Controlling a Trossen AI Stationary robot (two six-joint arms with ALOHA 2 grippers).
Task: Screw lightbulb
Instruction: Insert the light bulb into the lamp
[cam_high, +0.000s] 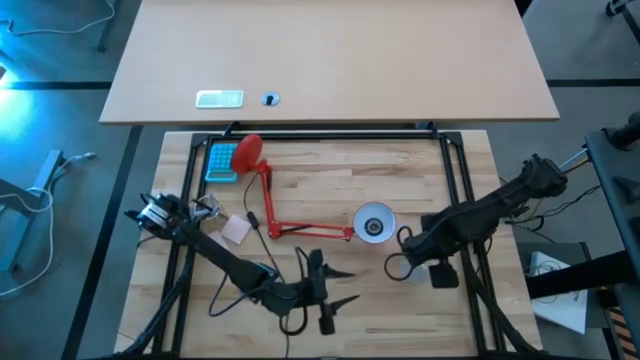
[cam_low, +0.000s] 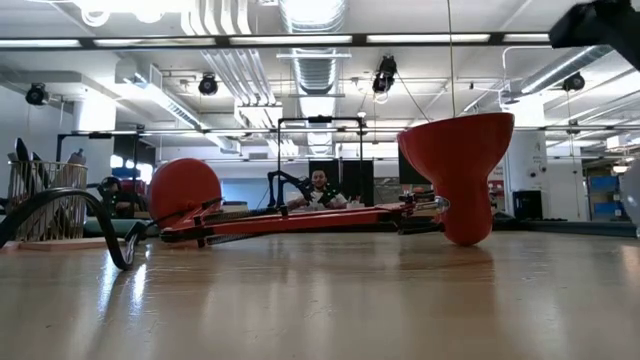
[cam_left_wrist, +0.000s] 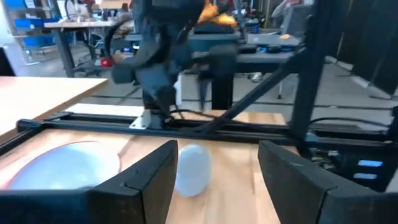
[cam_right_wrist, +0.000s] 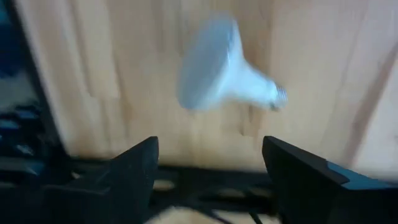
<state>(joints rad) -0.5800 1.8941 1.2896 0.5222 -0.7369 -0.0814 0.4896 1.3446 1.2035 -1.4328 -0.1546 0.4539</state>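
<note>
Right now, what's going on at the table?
Nothing is held yet. The lightbulb lies loose on the wood, with the right tool open above it. The left tool is also open, high over the table near the red lamp, which lies on its side with its shade facing up.

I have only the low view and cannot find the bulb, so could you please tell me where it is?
Observer: The small white pear-shaped lightbulb lies on its side on the light wooden table, just ahead of the right pincer.
Operator: Is that pincer gripping it?
Observer: No, it is open and empty, clear of the bulb.
Operator: And the left pincer?
Observer: The left pincer is open too, pointing at the bulb from the other side.
</note>
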